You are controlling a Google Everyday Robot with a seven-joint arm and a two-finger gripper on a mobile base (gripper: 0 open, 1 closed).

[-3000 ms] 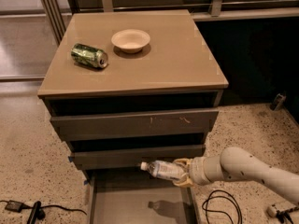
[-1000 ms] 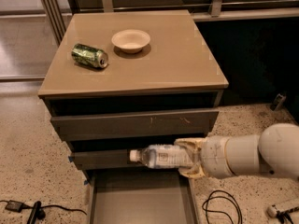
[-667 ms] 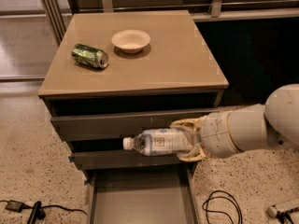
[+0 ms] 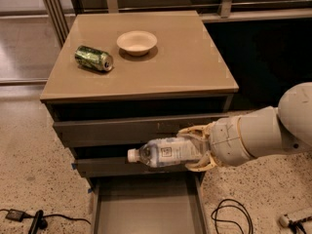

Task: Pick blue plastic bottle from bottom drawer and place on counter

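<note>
My gripper [image 4: 195, 149] is shut on the blue plastic bottle [image 4: 163, 152], a clear bottle with a white cap and pale label. It holds the bottle sideways, cap to the left, in front of the two upper drawer fronts. The bottle hangs above the open bottom drawer [image 4: 146, 211], whose grey floor shows bare. The tan counter [image 4: 180, 57] is behind the bottle, about level with it.
A green drink can [image 4: 93, 58] lies on its side at the counter's left. A beige bowl [image 4: 137, 42] stands near the counter's back middle. Black cables lie on the speckled floor at bottom right [image 4: 229, 216] and bottom left [image 4: 24, 217].
The gripper has lifted the bottle out of the bottom drawer, up in front of the drawer fronts and closer to the camera. The can and bowl have not moved.
</note>
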